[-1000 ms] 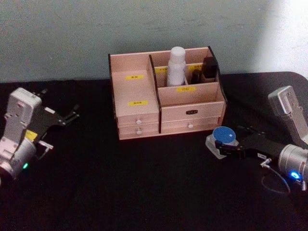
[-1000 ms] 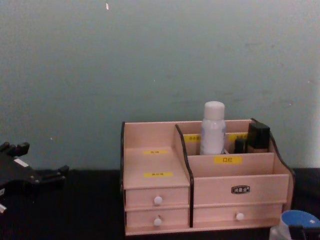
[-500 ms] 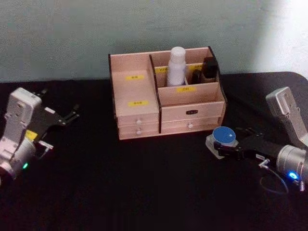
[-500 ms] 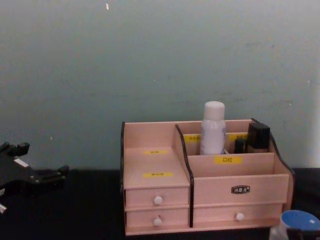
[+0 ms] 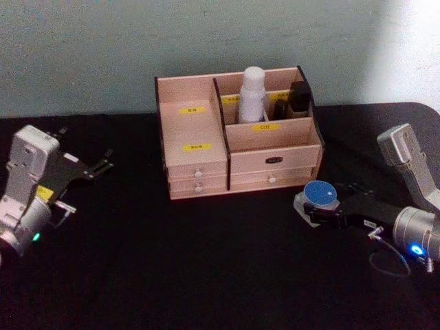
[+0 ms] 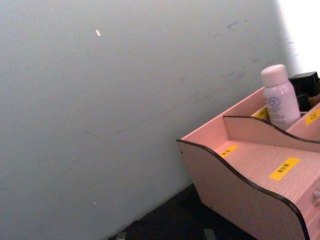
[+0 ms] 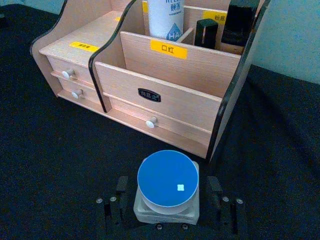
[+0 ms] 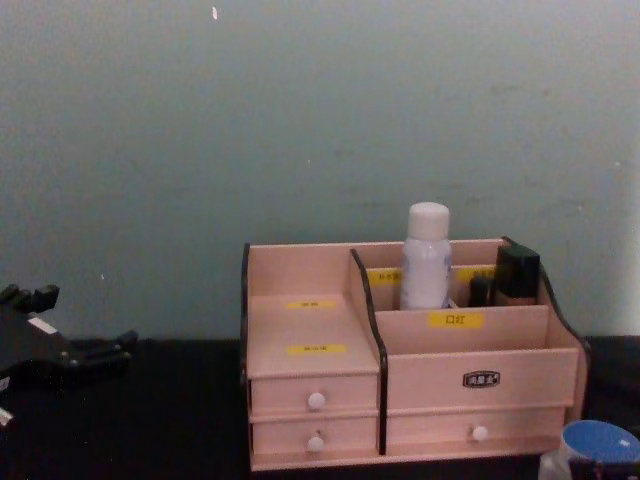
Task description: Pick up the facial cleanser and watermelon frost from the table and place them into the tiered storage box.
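Note:
A squat clear jar with a round blue lid (image 5: 319, 194) (image 7: 167, 179) (image 8: 595, 445) stands on the black table just in front of the tiered storage box's right corner. I cannot tell whether it is the facial cleanser or the watermelon frost. My right gripper (image 5: 316, 208) (image 7: 167, 192) is open, a finger on either side of the jar with a small gap at each. The tiered storage box (image 5: 199, 130) (image 7: 165, 75) (image 8: 310, 330) (image 6: 250, 165) sits mid-table. A white bottle (image 5: 253, 93) (image 8: 427, 255) (image 6: 280, 97) stands upright in a rear compartment. My left gripper (image 5: 103, 163) (image 8: 85, 318) rests open at far left.
Dark cosmetic containers (image 5: 299, 96) (image 8: 517, 272) (image 7: 239, 22) fill the box's rear right compartment. The box's wide left tier and front middle compartment hold nothing. A grey-green wall stands close behind the box. Black table surface (image 5: 206, 261) spreads in front.
My right gripper has hardly moved, still around the jar. The jar, the box and the left arm have stayed put.

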Robot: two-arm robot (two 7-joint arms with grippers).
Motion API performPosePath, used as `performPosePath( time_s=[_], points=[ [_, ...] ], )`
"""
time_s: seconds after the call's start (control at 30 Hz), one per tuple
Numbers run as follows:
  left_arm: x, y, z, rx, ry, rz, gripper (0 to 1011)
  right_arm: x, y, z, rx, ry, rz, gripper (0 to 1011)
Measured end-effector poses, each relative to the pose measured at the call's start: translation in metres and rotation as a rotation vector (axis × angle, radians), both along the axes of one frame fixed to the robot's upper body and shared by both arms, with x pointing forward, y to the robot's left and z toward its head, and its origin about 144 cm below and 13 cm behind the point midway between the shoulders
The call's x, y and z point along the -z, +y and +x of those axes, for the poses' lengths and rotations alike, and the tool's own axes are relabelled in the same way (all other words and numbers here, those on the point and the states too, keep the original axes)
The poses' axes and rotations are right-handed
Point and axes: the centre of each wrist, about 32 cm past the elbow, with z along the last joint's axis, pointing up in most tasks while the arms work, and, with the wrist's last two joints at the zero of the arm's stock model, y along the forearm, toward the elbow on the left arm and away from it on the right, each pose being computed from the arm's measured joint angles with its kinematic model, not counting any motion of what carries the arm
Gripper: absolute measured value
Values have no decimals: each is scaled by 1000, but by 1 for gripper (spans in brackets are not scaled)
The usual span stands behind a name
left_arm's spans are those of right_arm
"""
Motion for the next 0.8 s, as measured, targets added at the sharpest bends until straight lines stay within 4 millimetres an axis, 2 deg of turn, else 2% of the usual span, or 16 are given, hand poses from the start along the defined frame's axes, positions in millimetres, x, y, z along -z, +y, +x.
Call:
performPosePath(
  time_s=[0.8],
  points=[
    [0,0,0,0,0,0,1001,1,0,0,0,6,4,1000]
  ],
)
